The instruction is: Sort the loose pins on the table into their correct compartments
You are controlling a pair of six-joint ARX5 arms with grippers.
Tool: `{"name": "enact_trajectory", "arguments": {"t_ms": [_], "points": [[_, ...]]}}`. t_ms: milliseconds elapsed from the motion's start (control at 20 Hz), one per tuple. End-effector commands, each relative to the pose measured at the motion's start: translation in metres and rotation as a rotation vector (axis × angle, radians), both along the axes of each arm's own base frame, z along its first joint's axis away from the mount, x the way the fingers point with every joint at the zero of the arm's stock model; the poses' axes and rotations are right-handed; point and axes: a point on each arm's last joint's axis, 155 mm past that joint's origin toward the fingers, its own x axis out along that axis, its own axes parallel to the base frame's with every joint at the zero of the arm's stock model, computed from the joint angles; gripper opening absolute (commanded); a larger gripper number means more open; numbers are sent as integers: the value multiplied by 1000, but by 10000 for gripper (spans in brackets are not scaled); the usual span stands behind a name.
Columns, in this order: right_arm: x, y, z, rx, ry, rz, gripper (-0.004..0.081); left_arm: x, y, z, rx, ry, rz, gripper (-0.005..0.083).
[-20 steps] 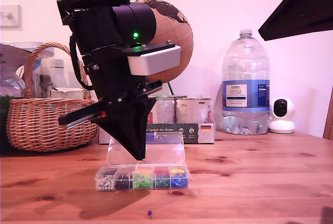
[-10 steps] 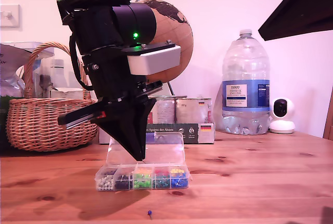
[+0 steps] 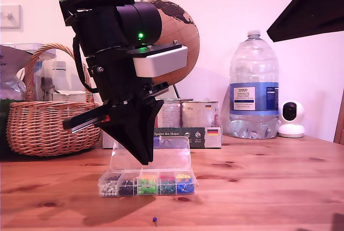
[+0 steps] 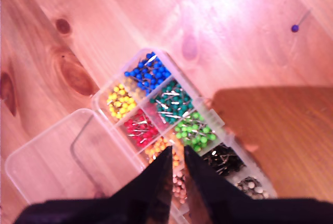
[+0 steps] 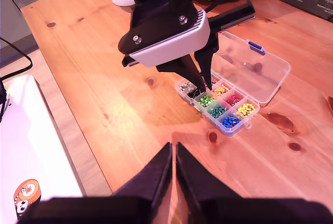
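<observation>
A warm pine table (image 3: 269,188) fills the scene, with a wicker basket (image 3: 37,123), a globe (image 3: 180,32), tins, a big water bottle (image 3: 253,88) and a small white camera (image 3: 291,119) lined along the pale wall behind. Toward the exterior view's left, the clear box (image 3: 148,183) sits with its lid tipped back, its cells full of sorted coloured heads. My first gripper (image 4: 175,156) hangs just above the box, tips over the orange and pale cells; its jaws stand almost together with only a thin slit between them, and nothing shows in that slit. My second gripper (image 5: 173,153) is raised well clear of the table, jaws likewise nearly together and carrying nothing. One loose blue pin (image 3: 154,220) lies on bare wood in front of the box, well apart from it; I see no green one. I judge the pin almost weightless, stiff, and slick at its round head, so it will likely roll or skitter if nudged. The ball head looks the best place to pinch, low against the wood, since the thin shaft offers little to grip.
</observation>
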Motion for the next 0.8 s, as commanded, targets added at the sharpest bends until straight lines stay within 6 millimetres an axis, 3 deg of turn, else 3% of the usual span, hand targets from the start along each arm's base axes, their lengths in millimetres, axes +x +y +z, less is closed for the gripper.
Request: {"name": "enact_trajectory", "arguments": {"t_ms": [0,350,600,750], "points": [[-1,1,-2,-1,1,9,-13,-6,-2,-7,13,19,-16,-21],[-1,1,-2,0,0,9,-13,-44,-4,12,45,60,-76,-23],[-1,1,-2,0,0,9,-13,-74,-20,12,34,107,-158,-23],[-1,1,-2,0,0,9,-13,-88,-20,10,38,150,-180,-23]]}}
